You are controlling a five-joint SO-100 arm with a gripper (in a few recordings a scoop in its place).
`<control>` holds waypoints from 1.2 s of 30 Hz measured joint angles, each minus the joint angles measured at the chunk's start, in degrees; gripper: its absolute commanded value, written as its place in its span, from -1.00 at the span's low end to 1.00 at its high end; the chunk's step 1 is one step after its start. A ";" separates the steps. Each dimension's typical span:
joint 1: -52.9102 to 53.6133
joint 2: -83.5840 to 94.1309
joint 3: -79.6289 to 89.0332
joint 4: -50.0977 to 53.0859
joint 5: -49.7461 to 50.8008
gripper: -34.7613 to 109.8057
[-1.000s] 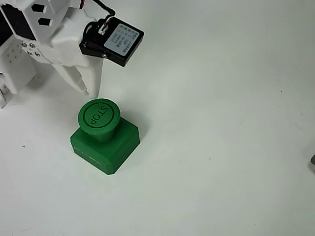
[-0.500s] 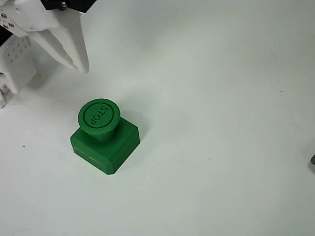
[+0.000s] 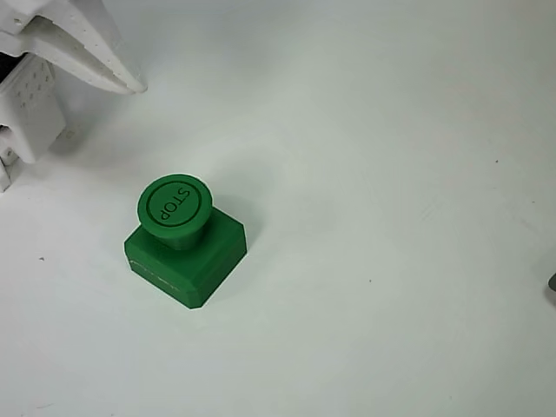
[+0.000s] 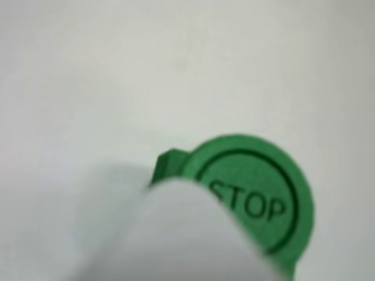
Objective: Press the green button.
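Overhead view is showing the green button [image 3: 175, 206] sitting left of centre on the white bench [image 3: 391, 217], its round cap with the embossed "STOP" facing up on a short stem above the square bevelled base. Nothing is touching it, and the cap is looking undepressed. The gripper [image 3: 130, 85] is hanging up at the top-left corner, well apart from the button, its white pointed fingers lying close together with the tips seeming to meet, so the jaws are reading as narrow and holding nothing. In the wrist view a blurred white finger [image 4: 187, 234] is covering the lower left, with the cap [image 4: 252, 199] peeking out beside it at lower right.

Pressing well is probably going to mean bringing the closed tips over the middle of the ring, then descending straight down, so that the force is running along the stem and not tipping or sliding the base across the bench.
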 measured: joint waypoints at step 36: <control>-2.11 0.09 31.55 -21.27 3.43 -0.52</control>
